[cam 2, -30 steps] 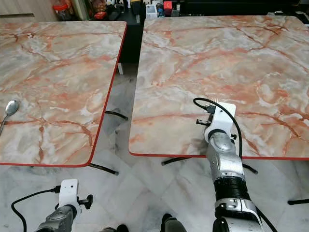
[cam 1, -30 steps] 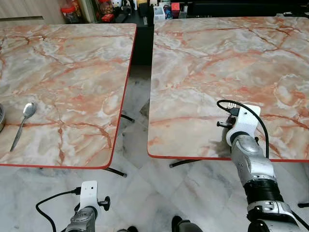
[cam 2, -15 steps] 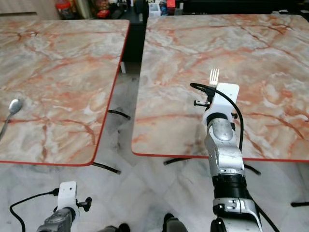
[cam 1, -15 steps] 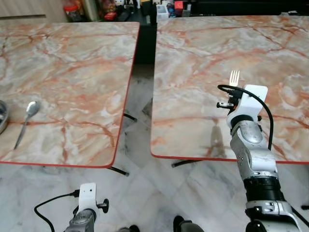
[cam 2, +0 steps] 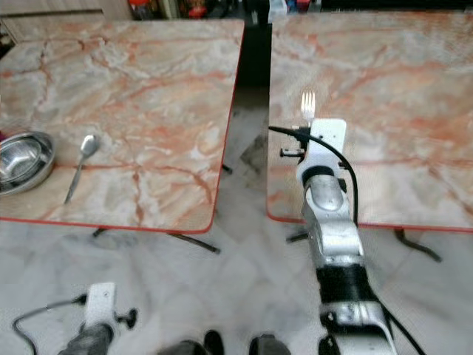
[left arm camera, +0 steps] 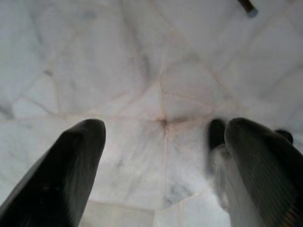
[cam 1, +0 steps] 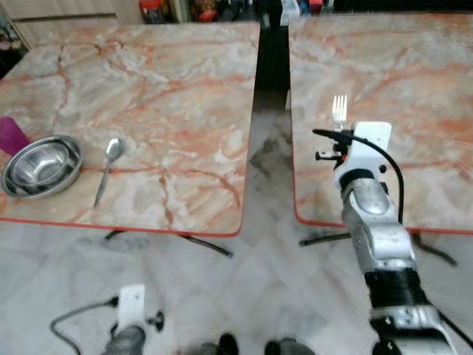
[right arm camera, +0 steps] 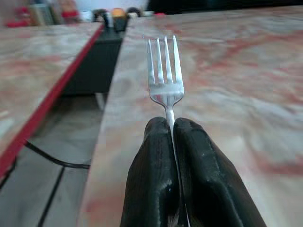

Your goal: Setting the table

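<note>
Right wrist view: right hand point(right arm camera: 171, 142) pinches fork point(right arm camera: 165, 80).

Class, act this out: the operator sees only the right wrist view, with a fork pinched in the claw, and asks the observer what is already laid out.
Observer: A spoon lies on the left table, beside stacked metal bowls.
Operator: Anything near those bowls?
Observer: A purple cup stands just behind them.
Operator: And my other arm, while the right claw grips this fork?
Observer: The left claw hangs open above the floor tiles.
</note>
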Motion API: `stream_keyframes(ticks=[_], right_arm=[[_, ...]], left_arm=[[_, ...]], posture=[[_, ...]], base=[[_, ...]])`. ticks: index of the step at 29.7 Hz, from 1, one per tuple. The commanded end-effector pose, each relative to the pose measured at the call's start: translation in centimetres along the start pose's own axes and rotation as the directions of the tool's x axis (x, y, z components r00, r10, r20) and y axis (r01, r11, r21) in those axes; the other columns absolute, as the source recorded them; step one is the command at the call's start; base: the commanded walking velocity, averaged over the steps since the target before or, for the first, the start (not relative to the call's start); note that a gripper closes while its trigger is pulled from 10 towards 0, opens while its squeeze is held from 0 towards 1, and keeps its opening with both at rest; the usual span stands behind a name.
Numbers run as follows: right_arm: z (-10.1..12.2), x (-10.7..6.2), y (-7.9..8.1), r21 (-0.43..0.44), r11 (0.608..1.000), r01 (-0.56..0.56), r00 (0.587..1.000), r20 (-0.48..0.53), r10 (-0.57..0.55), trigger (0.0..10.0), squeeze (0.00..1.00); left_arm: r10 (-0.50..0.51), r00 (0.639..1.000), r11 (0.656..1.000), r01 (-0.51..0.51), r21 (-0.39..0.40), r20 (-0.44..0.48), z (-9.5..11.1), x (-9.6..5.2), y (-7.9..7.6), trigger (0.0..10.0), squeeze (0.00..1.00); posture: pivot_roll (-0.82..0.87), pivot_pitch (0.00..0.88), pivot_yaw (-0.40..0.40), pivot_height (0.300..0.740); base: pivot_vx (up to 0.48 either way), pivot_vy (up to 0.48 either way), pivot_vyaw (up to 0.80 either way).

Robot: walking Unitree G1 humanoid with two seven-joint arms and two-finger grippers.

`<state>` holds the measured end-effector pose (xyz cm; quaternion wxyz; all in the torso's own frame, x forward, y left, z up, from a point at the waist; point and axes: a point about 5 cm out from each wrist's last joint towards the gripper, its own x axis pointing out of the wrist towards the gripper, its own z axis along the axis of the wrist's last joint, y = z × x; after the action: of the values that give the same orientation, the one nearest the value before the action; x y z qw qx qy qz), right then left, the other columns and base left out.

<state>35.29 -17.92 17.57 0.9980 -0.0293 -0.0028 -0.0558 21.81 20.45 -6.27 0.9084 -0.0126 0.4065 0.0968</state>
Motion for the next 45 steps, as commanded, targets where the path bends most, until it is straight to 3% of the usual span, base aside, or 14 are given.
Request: stream_keyframes(ticks=[1, 14, 32, 45], right_arm=[[0.9, 0.1, 0.3, 0.0, 1.0, -0.004, 1.0, 0.03, 0.004, 10.0, 0.0], [0.8, -0.1, 0.5, -0.008, 1.0, -0.015, 1.0, 0.024, 0.016, 10.0, 0.0], [0.8, -0.1, 0.8, -0.008, 1.0, -0.027, 0.999, 0.024, 0.027, 10.0, 0.0], [0.9, -0.1, 1.1, -0.003, 0.999, -0.04, 0.999, 0.031, 0.04, 10.0, 0.0]], left_arm=[[0.021, 1.0, 1.0, -0.021, 0.007, -0.021, -0.5, -0.1, 0.6, 10.0, 0.0], [0.022, 0.999, 1.0, -0.021, 0.011, -0.026, -0.8, -0.1, 0.1, 10.0, 0.0], [0.035, 0.999, 0.999, -0.035, 0.013, -0.013, -0.3, -0.1, 1.3, 10.0, 0.0], [0.024, 1.0, 0.999, -0.024, 0.022, 0.01, 0.1, 0.0, 0.7, 10.0, 0.0]], posture=[[-0.14, 0.19, 0.056, 0.74], [-0.13, 0.19, 0.056, 0.74], [-0.13, 0.191, 0.055, 0.74], [-0.13, 0.187, 0.053, 0.74]], base=[[0.0, 0.48, 0.0], [0.0, 0.48, 0.0], [0.0, 0.471, 0.0], [0.0, 0.0, 0.0]])
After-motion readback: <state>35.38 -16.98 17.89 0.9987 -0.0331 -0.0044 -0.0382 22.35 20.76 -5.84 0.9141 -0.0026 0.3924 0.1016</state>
